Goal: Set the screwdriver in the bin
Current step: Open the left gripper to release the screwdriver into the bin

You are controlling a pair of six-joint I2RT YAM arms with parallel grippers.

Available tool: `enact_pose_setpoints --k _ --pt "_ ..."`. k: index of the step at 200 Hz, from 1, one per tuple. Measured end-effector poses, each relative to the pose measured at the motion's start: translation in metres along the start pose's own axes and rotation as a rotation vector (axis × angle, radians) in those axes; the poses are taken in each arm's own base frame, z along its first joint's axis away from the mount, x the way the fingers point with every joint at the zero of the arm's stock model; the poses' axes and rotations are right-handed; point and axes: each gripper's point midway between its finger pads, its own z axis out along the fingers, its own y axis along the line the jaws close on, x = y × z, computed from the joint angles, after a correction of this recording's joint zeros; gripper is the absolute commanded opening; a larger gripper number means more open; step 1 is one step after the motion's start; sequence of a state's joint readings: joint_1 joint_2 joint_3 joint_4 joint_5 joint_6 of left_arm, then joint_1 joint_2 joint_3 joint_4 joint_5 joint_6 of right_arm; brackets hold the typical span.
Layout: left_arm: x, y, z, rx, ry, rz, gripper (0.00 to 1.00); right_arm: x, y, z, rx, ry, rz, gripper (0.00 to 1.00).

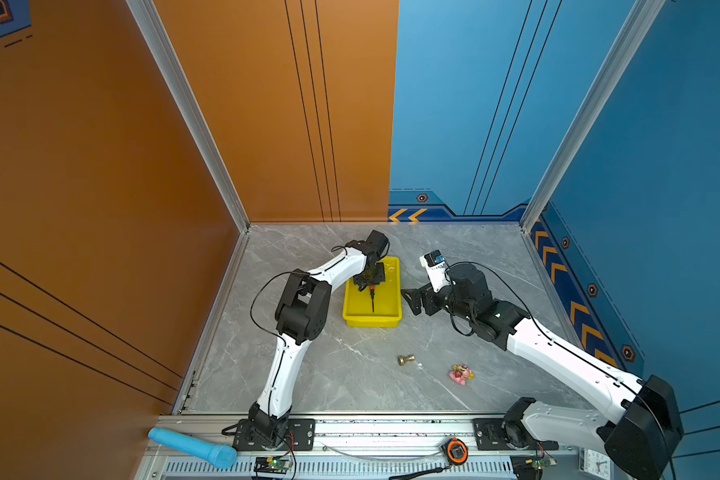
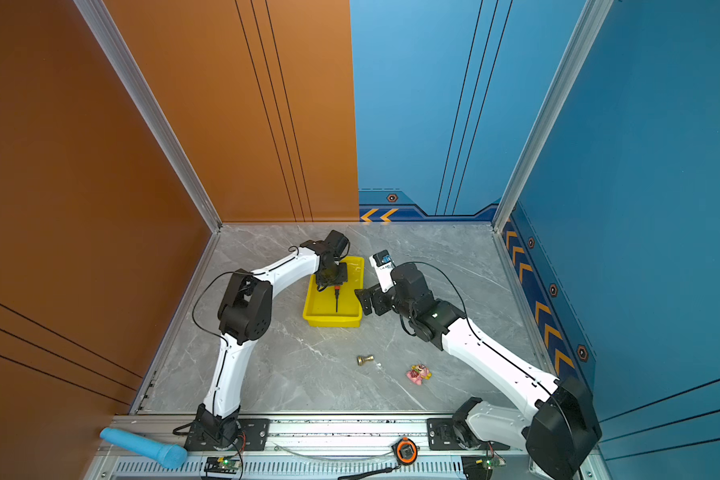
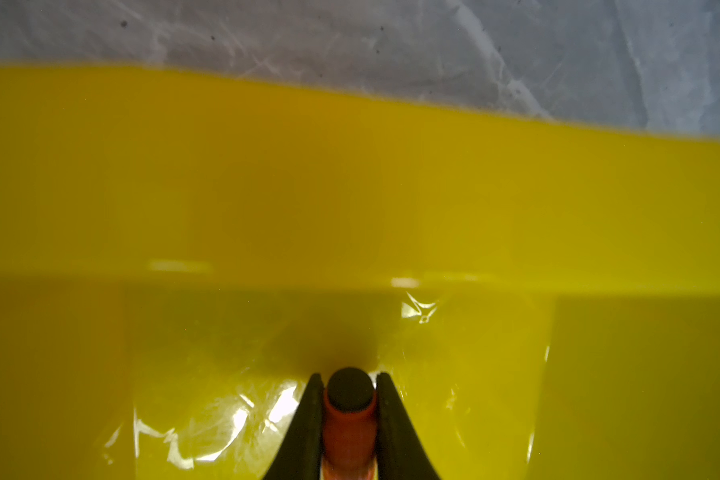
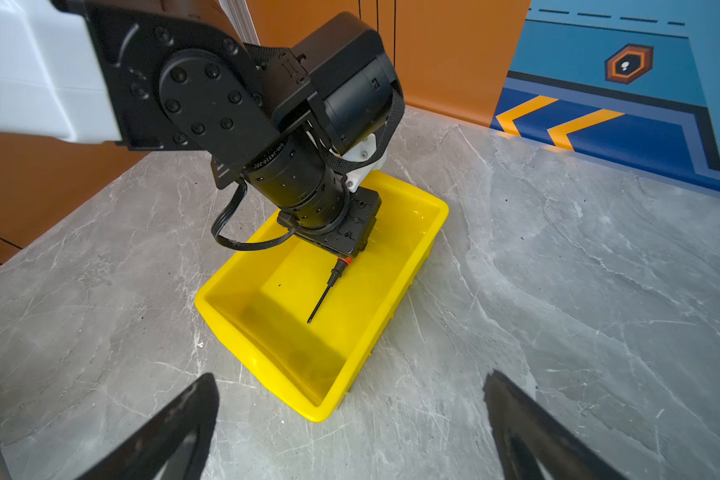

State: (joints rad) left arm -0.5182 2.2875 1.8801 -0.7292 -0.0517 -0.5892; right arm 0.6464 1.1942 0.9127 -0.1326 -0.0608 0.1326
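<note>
The yellow bin [image 1: 371, 322] [image 2: 332, 322] [image 4: 262, 349] stands on the grey marble table, toward the back middle. My left gripper [image 1: 371, 284] [image 2: 335, 284] [image 3: 348, 376] [image 4: 344, 253] hangs over the bin's inside, shut on the red-orange handle of the screwdriver [image 1: 372, 299] [image 2: 336, 300] [image 3: 348, 424] [image 4: 323, 297]. The thin black shaft slants down to just above the bin's floor. The bin's wall [image 3: 350, 187] fills the left wrist view. My right gripper [image 1: 408, 301] [image 2: 362, 301] [image 4: 350, 376] stands open and empty, high beside the bin's right side.
A small brass knob [image 1: 406, 359] [image 2: 365, 359] and a pink toy [image 1: 461, 374] [image 2: 418, 374] lie on the table in front of the bin. A blue microphone [image 1: 192, 449] and an orange tape measure [image 1: 456, 451] rest on the front rail. Walls close three sides.
</note>
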Motion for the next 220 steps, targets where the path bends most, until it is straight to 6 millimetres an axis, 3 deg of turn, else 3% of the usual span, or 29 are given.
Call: enact_pose_setpoints --k 127,153,176,220 --pt "0.005 -0.002 0.006 -0.042 -0.013 0.01 0.19 -0.002 -0.008 -0.018 0.033 -0.047 0.026 1.0" --pt "0.005 -0.002 0.006 -0.044 -0.015 0.006 0.33 -0.006 -0.01 -0.023 0.042 -0.067 0.028 1.0" --pt "0.004 -0.002 0.006 -0.046 -0.018 -0.002 0.38 -0.009 -0.012 -0.028 0.051 -0.082 0.029 1.0" --pt "0.004 -0.002 0.004 -0.049 -0.022 -0.006 0.54 -0.011 -0.014 -0.035 0.064 -0.102 0.03 1.0"
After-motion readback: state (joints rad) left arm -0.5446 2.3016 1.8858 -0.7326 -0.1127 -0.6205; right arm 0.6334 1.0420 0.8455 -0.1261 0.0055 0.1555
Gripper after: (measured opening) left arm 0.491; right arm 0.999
